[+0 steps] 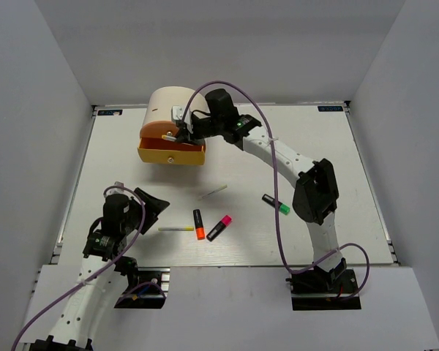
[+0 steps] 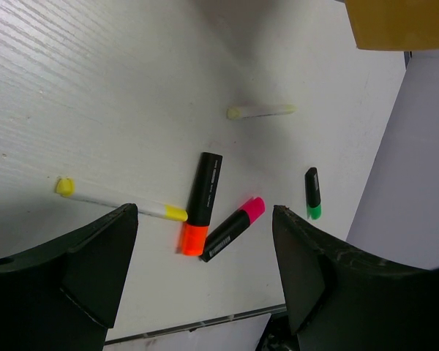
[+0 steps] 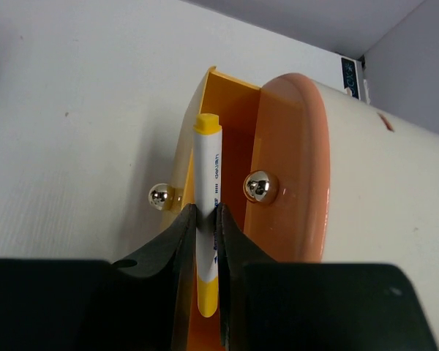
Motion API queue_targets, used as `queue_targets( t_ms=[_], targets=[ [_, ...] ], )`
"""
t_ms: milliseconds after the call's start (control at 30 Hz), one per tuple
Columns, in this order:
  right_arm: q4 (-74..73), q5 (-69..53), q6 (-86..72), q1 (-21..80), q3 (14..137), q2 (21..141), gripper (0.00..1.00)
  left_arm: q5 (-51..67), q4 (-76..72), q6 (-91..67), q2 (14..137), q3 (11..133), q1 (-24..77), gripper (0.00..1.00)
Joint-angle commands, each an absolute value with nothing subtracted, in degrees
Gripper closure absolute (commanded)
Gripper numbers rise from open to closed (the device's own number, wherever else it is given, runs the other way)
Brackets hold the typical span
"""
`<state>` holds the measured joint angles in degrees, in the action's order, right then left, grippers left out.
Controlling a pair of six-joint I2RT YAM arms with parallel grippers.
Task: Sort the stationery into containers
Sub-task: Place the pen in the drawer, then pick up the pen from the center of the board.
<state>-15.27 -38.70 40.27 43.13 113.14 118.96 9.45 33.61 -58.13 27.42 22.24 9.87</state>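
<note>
Beside the orange drawer's knob (image 3: 259, 187), the right tool (image 3: 205, 228) pinches a pen (image 3: 207, 157)

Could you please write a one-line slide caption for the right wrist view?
Right gripper holds a pen above the open yellow drawer, beside the orange drawer.

Right hand (image 3: 204, 216) tight on pen (image 3: 207, 157), arm outstretched; left hand (image 2: 204, 210) agape, low.

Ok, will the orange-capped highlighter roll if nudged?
Probably not: the orange-capped highlighter looks flat-sided, so likelier to slide or spin. Seemingly rigid, light plastic. The pink-capped highlighter lies close beside it; a push may shift both.
</note>
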Motion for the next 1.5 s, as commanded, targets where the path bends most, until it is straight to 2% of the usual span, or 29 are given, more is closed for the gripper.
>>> queue_targets(
  t_ms=[0, 67, 267, 500, 567, 667, 767, 833, 867, 1000, 1233, 1467],
  targets=[
    [-11.34, -38.84, 38.50, 42.98, 115.49, 119.79, 1.00, 9.40, 35.16, -58.36, 26.37, 23.82, 9.67, 0.16],
    [-11.43, -39.46, 38.85, 42.80, 114.53, 119.97, 0.95, 9.40, 35.68, -58.36, 26.37, 23.82, 9.67, 0.16],
    [-12.39, -39.99, 38.58, 42.80, 113.29, 119.18, 0.67, 9.93, 36.83, -58.89, 26.37, 24.35, 9.67, 0.16],
    [-12.57, -39.73, 38.58, 42.80, 110.48, 116.19, 0.56, 10.45, 38.67, -61.08, 29.61, 24.87, 9.67, 0.20],
    [-12.66, -39.55, 37.54, 42.54, 110.30, 115.14, 0.57, 10.98, 38.67, -61.08, 31.02, 25.58, 9.67, 0.23],
    [-12.04, -38.59, 32.73, 41.06, 110.13, 112.43, 0.68, 11.51, 39.98, -61.61, 34.26, 26.81, 10.20, 0.28],
    [-12.92, -37.88, 28.23, 40.87, 108.11, 109.43, 0.85, 11.51, 42.09, -61.61, 37.95, 28.39, 10.20, 0.37],
    [-13.27, -36.92, 26.47, 40.00, 103.91, 105.74, 0.89, 11.51, 43.67, -62.14, 39.98, 29.79, 10.20, 0.43],
    [-13.45, -36.22, 25.67, 39.73, 102.67, 104.69, 0.89, 11.51, 45.16, -62.83, 41.12, 29.79, 10.20, 0.47],
    [-12.75, -33.58, 23.82, 37.71, 93.26, 97.39, 0.80, 11.51, 48.77, -63.98, 47.36, 33.13, 10.20, 0.48],
    [-9.32, -31.82, 20.93, 34.37, 80.08, 86.85, 0.72, 10.46, 50.80, -65.83, 54.66, 36.74, 11.95, 0.38],
    [-7.47, -32.08, 19.25, 31.03, 74.63, 82.28, 0.71, 9.05, 47.12, -70.66, 60.29, 34.80, 14.67, 0.38]
  ],
)
